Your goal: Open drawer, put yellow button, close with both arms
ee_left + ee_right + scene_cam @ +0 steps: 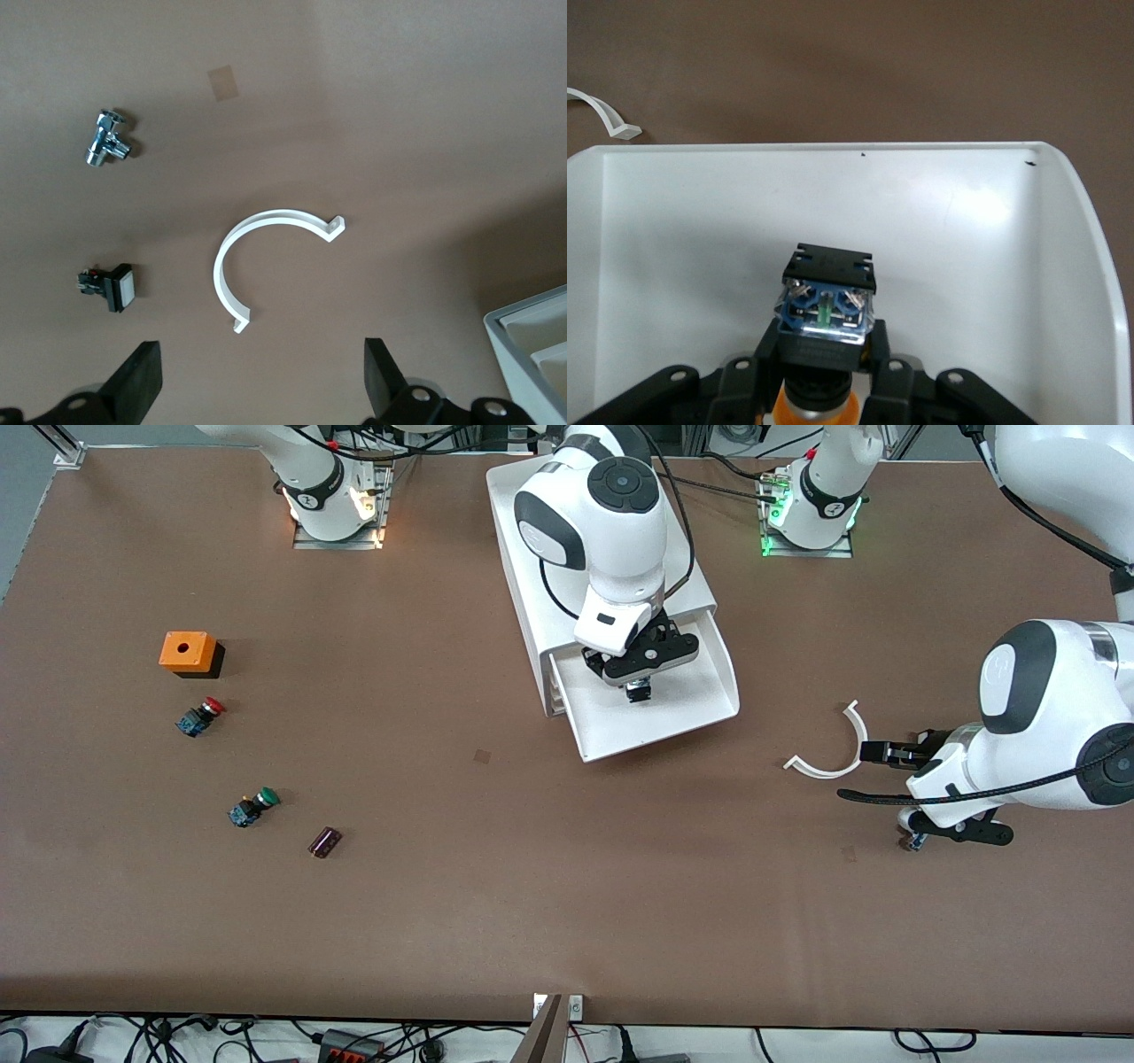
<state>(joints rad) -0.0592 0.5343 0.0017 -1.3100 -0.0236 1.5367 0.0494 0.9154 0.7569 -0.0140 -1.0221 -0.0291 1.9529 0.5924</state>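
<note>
Yellow button (824, 305) gripped by right hand (640, 683) over the pulled-out drawer (700, 717); left hand (261, 381) spread wide above the table (567, 868)

White jointed arms (611, 540), dark grey round joint caps, black grippers, black cables.
</note>
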